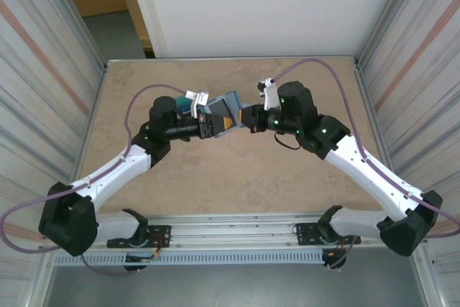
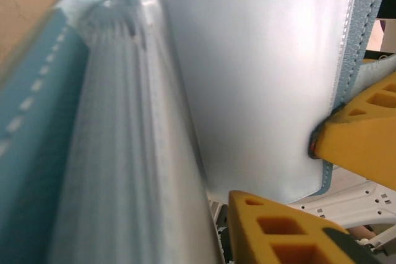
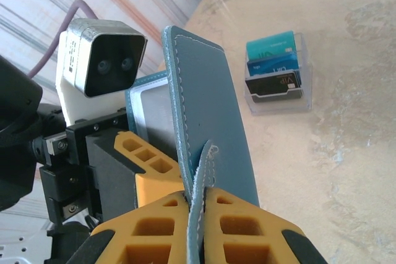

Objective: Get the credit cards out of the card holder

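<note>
The slate-blue card holder [image 1: 224, 108] hangs open above the table's middle, held between both arms. My right gripper [image 3: 202, 197] is shut on the holder's small strap, its jaws pinched tight. My left gripper [image 1: 208, 124] is closing on one panel, whose clear inner pocket [image 2: 260, 78] shows no card. One of its fingers [image 2: 278, 230] lies beside that panel and the other is at its edge. The right gripper's finger [image 2: 365, 131] nips the strap. Teal, blue and dark credit cards [image 3: 274, 66] stand in a clear tray on the table.
The clear tray [image 3: 281, 102] sits on the beige tabletop beyond the left gripper, with its teal cards [image 1: 185, 108] peeping out by the left wrist. Corrugated metal walls line both sides [image 1: 43, 70]. Bare tabletop [image 1: 237, 177] lies in front of the grippers.
</note>
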Controlling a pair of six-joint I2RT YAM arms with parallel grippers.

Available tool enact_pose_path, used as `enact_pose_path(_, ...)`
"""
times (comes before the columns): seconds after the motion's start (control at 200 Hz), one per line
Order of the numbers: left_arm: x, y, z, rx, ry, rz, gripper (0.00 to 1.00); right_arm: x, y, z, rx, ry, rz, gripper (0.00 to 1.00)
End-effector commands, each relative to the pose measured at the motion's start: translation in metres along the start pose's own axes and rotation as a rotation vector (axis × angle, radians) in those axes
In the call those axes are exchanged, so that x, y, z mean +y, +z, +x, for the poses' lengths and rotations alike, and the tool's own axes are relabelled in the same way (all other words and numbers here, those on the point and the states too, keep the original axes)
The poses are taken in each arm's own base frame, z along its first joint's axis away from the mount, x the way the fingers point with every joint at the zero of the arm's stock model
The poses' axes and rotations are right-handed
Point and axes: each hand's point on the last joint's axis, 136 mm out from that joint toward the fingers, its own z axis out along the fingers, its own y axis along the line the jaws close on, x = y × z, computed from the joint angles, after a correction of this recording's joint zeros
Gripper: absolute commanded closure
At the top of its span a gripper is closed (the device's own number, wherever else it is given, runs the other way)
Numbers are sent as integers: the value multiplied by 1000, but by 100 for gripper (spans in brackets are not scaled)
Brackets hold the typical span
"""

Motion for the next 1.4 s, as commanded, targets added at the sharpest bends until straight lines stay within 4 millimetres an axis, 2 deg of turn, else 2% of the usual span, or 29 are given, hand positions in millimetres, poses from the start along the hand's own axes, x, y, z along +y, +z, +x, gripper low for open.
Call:
enact_pose_path(0.0,-19,-6,-4,-5,56,42,75,-5,-8,-8,-48,18,14,89)
enact_pose_path(0.075,-18,-6,-1,6,58,34,77,-10,-9,-7,-46,22,31,81)
enact_pose_path(0.205,-14,-8,6,33,63,9,81,-16,-9,-5,-43,24,48,50)
enact_pose_path(0.311,-12,-11,12,66,75,-17,82,-15,-6,-3,-29,15,40,37)
enact_pose_path(0.426,-14,-15,14,77,94,-23,83,-17,-1,2,-2,12,32,30)
enact_pose_path(0.606,-13,-16,15,69,92,-26,83,-16,9,9,38,20,-3,29)
enact_pose_path(0.742,-10,-15,19,74,76,-18,84,-14,19,18,79,32,-47,34)
enact_pose_path(0.842,-7,-15,23,80,67,-21,85,-19,27,23,102,53,-49,43)
enact_pose_path(1.002,3,-18,28,79,40,-44,83,-28,34,29,113,87,-58,68)
enact_pose_path(1.127,17,-20,33,76,7,-79,71,-39,38,35,120,115,-42,91)
enact_pose_path(1.188,25,-21,36,77,-14,-98,62,-45,40,38,125,127,-30,100)
enact_pose_path(1.278,39,-22,43,78,-46,-132,47,-53,42,44,136,145,-9,100)
enact_pose_path(1.393,59,-24,53,77,-86,-200,36,-64,47,54,160,167,17,100)
